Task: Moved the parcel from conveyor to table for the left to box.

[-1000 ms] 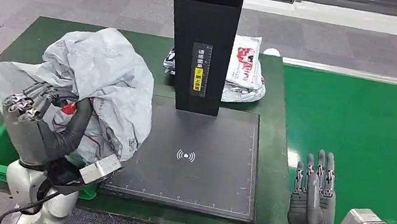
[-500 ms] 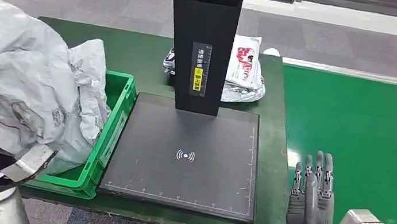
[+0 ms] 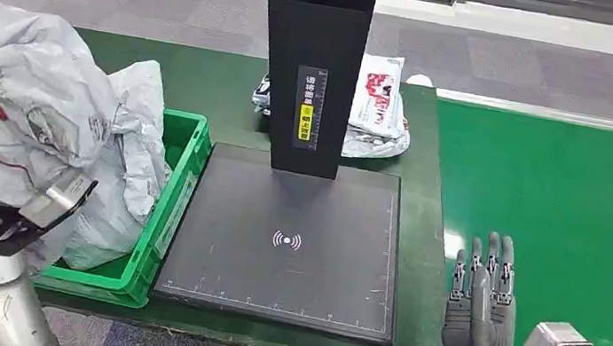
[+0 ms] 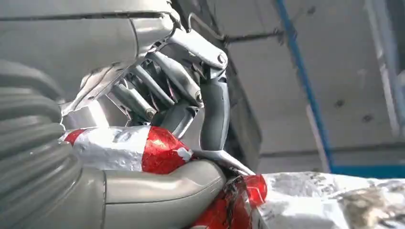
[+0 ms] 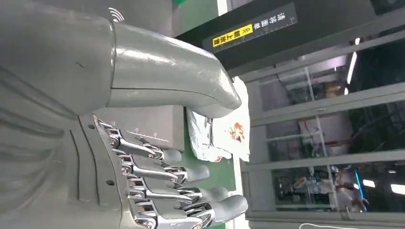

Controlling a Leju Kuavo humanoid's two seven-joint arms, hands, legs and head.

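Item: grey parcel (image 3: 33, 115), held above the green bin (image 3: 162, 208).

We logged our left hand (image 4: 157, 138) gripping the crumpled parcel at the head view's nine o'clock, over the bin beside the black scanner pad (image 3: 294, 243). Our right hand (image 3: 484, 295) stood empty at five o'clock, fingers straight and close together, by the green conveyor (image 3: 564, 225).

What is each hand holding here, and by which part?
The left hand grips the grey parcel by a bunched fold with red print; the right hand holds nothing.
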